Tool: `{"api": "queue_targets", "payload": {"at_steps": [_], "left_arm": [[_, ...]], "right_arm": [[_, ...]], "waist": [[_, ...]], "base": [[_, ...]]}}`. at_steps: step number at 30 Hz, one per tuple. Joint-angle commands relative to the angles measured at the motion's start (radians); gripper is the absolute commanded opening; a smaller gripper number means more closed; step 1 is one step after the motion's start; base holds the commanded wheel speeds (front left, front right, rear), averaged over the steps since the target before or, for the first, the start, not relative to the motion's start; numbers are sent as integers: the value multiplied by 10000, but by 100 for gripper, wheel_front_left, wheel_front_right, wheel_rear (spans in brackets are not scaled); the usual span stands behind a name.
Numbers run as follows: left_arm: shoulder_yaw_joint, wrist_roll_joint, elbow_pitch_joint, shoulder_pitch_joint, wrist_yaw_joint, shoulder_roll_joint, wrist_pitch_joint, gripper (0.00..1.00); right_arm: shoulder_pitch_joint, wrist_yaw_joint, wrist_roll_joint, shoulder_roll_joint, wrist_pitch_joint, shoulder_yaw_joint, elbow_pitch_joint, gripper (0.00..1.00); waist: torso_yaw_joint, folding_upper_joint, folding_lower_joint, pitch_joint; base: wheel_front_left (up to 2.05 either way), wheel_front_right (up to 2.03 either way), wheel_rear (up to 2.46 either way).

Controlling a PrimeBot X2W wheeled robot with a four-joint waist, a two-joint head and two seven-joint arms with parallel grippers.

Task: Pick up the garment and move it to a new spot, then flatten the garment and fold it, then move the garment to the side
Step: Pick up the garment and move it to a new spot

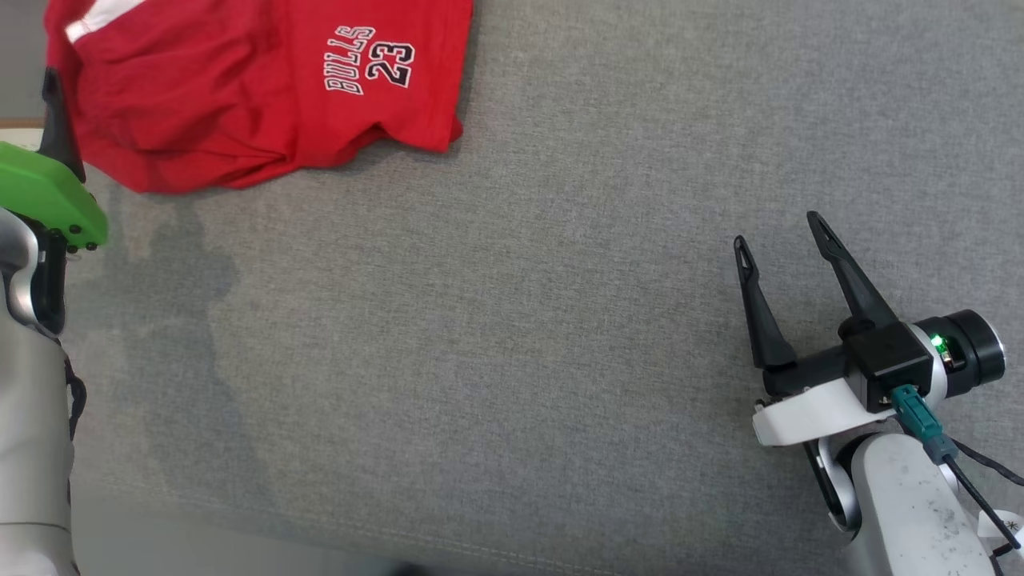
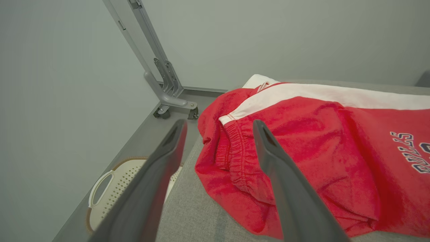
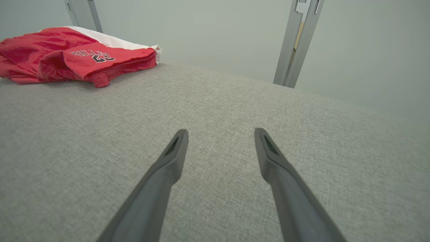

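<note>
Closest in, the right gripper [image 1: 776, 228] sits low over the near right part of the grey upholstered surface [image 1: 512, 320], its two dark fingers spread apart with nothing between them, well away from the garment.

Red shorts [image 1: 240, 104] lie bunched at the far left corner of that surface, printed "BULLS 23" in dark letters with white outlines. A white stripe runs along their far side, and the gathered elastic waistband [image 2: 235, 148] points towards the left edge. The cloth is rumpled, and one leg is folded over towards the middle of the surface.

Just beside the waistband end hangs the left gripper [image 2: 218, 126], jaws wide apart and holding nothing. One finger stands over the waistband and the other over the left edge. Whether either touches the cloth I cannot tell.

Down past that edge, on the grey floor, stands a white perforated laundry basket [image 2: 111, 188] with a handle cut-out. Further back, a grey metal frame leg [image 2: 168, 97] on casters rises against the pale wall
</note>
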Motion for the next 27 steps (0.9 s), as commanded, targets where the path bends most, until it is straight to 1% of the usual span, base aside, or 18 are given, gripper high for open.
{"api": "queue_targets", "payload": {"at_steps": [1,4,8,15,16,18,19,20,21,27], "left_arm": [[30,-217,417,-210,-67,-25,87,100],[53,-476,1266,-393,-122,-78,113,100],[9,-752,2058,-563,-172,10,-28,100],[-228,-1065,2788,-825,-232,141,-250,100],[-295,-1114,2877,-867,-237,159,-287,99],[-450,-1192,2922,-934,-243,169,-378,46],[-543,-1238,2914,-939,-245,186,-422,32],[-666,-1312,2905,-930,-245,239,-473,6],[-735,-1370,2894,-930,-246,314,-525,0],[-1176,-1550,2841,-958,-247,785,-794,0]], "right_arm": [[-143,-3,-105,-36,-32,12,-121,100],[-82,-3,-135,-48,-32,7,-276,100],[-33,-3,-173,-32,-32,-29,-358,100],[-124,-3,-69,44,-32,18,-307,100],[-132,-3,-41,55,-32,30,-291,100],[-163,-3,1,75,-32,34,-282,100],[-177,-3,8,78,-32,33,-276,100],[-183,-3,22,85,-32,28,-257,100],[-181,-3,44,97,-32,21,-240,100],[-180,-3,244,157,-32,70,-49,100]], "waist": [[-403,0,-1,739],[-446,0,-1,857],[-510,0,-1,916],[-628,0,-1,882],[-651,0,-1,864],[-697,0,-1,800],[-718,0,-1,757],[-742,0,-1,683],[-758,0,-1,621],[-904,0,-1,-71]], "base": [[0,0,0],[0,0,0],[0,0,0],[0,0,0],[0,0,0],[0,0,0],[0,0,0],[0,0,0],[0,0,0],[0,0,0]]}}
